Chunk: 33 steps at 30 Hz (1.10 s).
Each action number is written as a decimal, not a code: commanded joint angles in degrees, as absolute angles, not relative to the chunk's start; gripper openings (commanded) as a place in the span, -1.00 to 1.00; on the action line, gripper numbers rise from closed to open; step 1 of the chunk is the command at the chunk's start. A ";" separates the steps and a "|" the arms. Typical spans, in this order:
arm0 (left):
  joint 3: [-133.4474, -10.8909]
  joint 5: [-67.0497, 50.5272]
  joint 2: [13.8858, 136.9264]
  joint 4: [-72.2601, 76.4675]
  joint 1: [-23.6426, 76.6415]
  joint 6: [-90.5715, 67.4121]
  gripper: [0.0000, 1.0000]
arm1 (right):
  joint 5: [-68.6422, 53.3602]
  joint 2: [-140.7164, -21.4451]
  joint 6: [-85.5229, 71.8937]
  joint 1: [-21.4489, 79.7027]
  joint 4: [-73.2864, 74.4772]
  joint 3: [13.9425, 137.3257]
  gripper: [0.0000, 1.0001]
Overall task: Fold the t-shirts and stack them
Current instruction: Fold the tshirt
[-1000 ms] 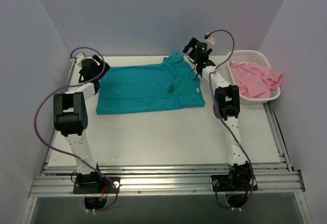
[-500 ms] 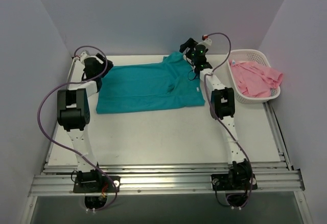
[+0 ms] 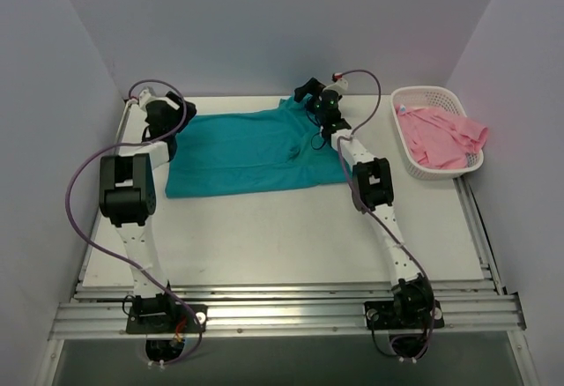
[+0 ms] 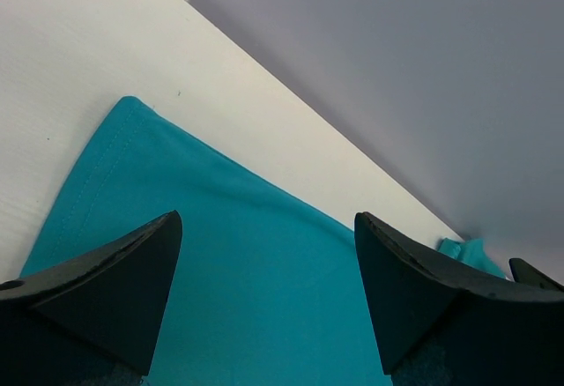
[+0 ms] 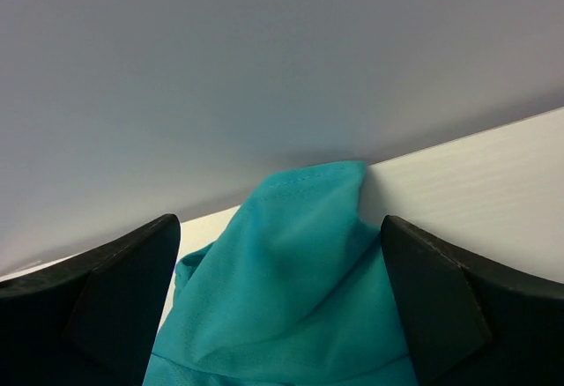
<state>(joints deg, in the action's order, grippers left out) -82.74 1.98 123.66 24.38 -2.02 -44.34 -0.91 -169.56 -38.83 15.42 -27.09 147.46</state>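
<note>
The table [image 3: 282,236] bears the teal shirt [image 3: 247,152], spread flat at the far side. The basket [image 3: 424,94], far right, holds the pink shirt [image 3: 441,135]. The left gripper [image 4: 266,218], jaws spread, is over the teal hem. The right gripper [image 5: 279,218], jaws spread, is over a bunched teal sleeve.

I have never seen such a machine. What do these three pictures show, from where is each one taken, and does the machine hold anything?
Two robot arms are bolted to a table. The wide picture comes from a camera above and behind them; the other two come from a camera on each wrist. A teal shirt lies flat; a pink shirt lies in a white basket. The left claw and right claw are open near the teal shirt's far corners, holding nothing.
</note>
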 commanded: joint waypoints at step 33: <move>-75.85 0.53 115.31 31.20 -1.41 -39.64 0.76 | 4.22 -164.71 -33.40 17.58 -30.50 144.05 0.45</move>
